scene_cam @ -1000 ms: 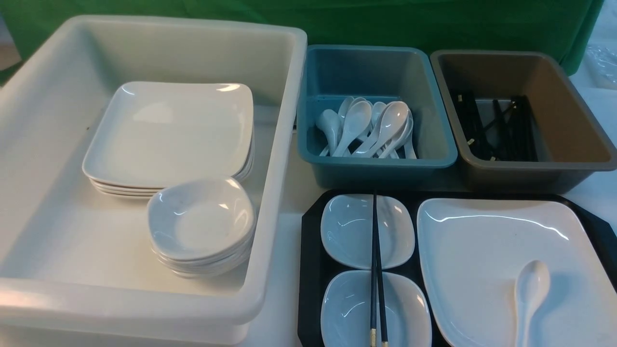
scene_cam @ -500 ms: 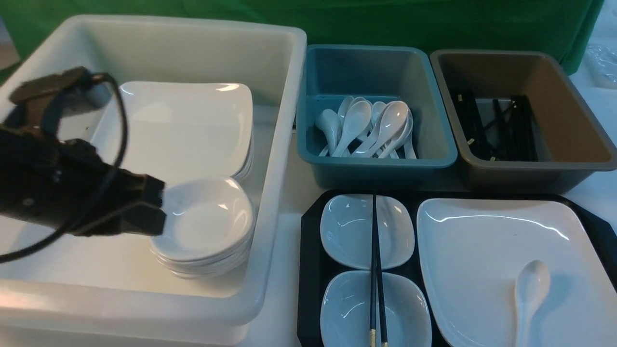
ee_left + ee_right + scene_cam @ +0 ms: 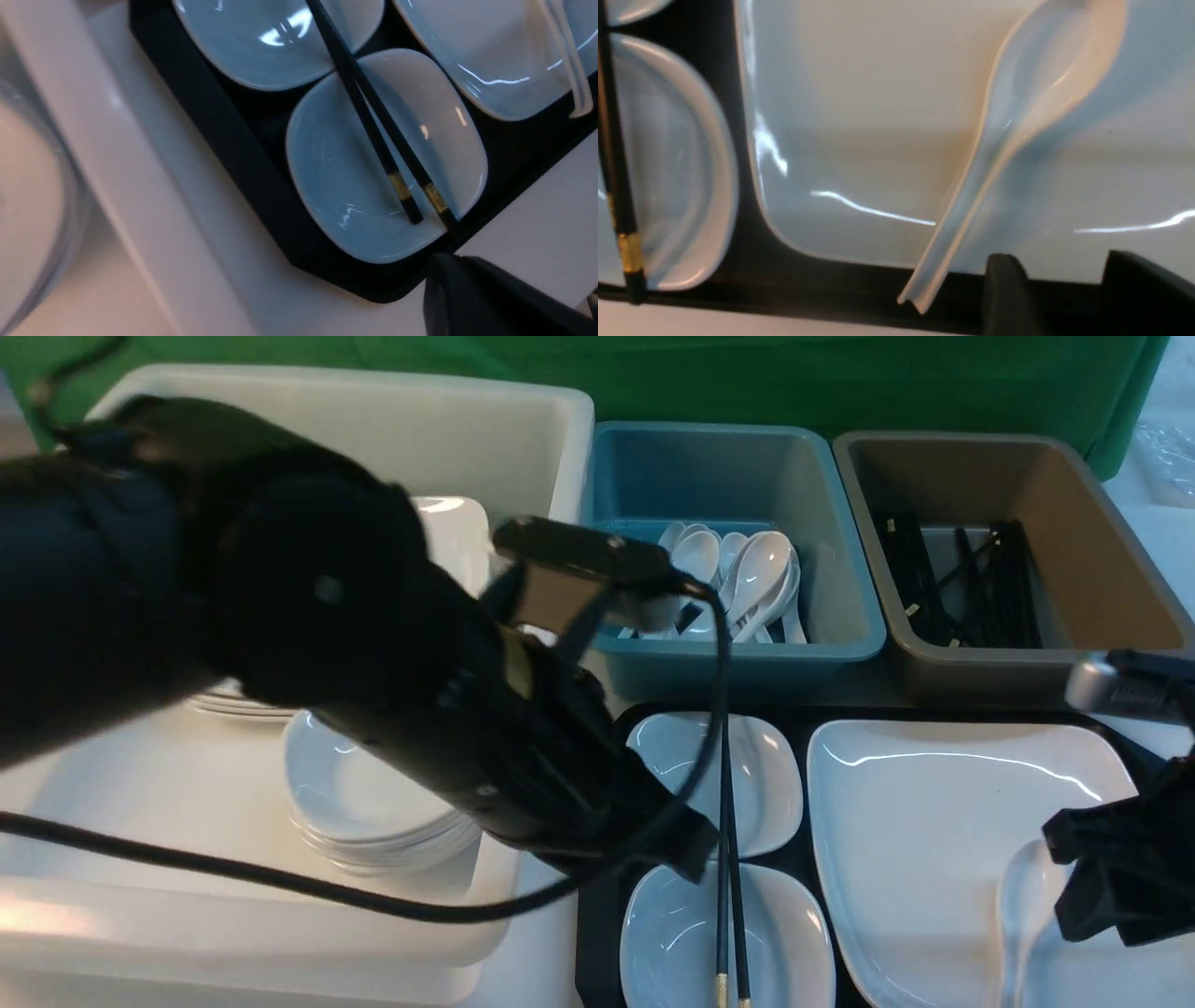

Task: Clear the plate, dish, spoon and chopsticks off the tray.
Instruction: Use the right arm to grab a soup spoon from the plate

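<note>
Both arms have swung into view since a moment ago. The left pincer (image 3: 691, 854) is clenched on nothing and hangs just beside the chopsticks (image 3: 726, 887), which lie across two small dishes (image 3: 775, 775) on the left of the tray (image 3: 752, 252). The right pincer (image 3: 1059, 261) is released, its fingers (image 3: 1008, 294) apart over the near edge of the plate (image 3: 878, 116). The handle of the spoon (image 3: 1017, 121) passes just beside one finger. The spoon lies on the plate, on the tray's right side. The tray sits on the counter (image 3: 537, 980) beside a white tub (image 3: 560, 448).

White table (image 3: 532, 975) here, and four things sit straight on it: a big white tub (image 3: 523, 425) on the left, a teal bin (image 3: 738, 653) and a brown bin (image 3: 1102, 551) side by side at the back, and a black tray (image 3: 599, 933) just in front of them.
</note>
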Tool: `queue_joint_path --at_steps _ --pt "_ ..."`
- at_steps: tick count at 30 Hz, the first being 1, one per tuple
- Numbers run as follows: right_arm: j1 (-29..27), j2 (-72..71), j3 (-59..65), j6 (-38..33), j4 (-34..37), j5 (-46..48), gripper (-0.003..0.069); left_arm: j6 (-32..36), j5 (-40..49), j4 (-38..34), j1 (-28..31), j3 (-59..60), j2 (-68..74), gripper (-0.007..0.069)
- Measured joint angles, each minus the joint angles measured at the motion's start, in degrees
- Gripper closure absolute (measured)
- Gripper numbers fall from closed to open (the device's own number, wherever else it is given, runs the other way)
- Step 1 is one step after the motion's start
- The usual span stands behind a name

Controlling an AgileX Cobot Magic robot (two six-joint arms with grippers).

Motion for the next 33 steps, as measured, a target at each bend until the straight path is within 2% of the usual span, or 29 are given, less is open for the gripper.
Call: queue_joint_path --at_steps 2,9,16,19,22,29,31,33 --pt "2.1 3.6 0.0 0.5 -0.1 -2.6 0.0227 -0.2 -0.4 -0.1 -1.7 -0.9 3.8 0.0623" --pt "5.7 9.9 -0.1 2.1 -0.1 -5.8 0.0204 2.0 -2.5 -0.3 -2.1 -3.5 9.0 0.0623" --pt "5.7 13.3 -0.1 3.5 -0.3 -6.6 0.02 23.6 -14.8 -11.6 -2.1 -4.2 9.6 0.0623" --pt "5.7 13.5 -0.1 3.6 -0.3 -7.2 0.0202 25.9 -17.7 -13.9 -2.2 -4.2 9.6 0.0623" --pt "5.7 13.6 -0.1 3.6 -0.3 -7.3 0.0231 27.2 -21.1 -15.2 -2.2 -4.3 9.6 0.0622" --pt "5.7 13.8 -0.1 3.6 -0.3 -7.3 0.0256 27.6 -22.7 -15.2 -2.2 -4.3 9.6 0.0622" --pt "5.7 14.3 -0.1 3.6 -0.3 -7.1 0.0291 27.6 -22.7 -15.2 -2.2 -4.3 9.6 0.0622" --pt "5.7 15.1 -0.1 3.6 -0.4 -6.9 0.0391 27.6 -22.7 -15.2 -2.2 -4.3 9.6 0.0622"
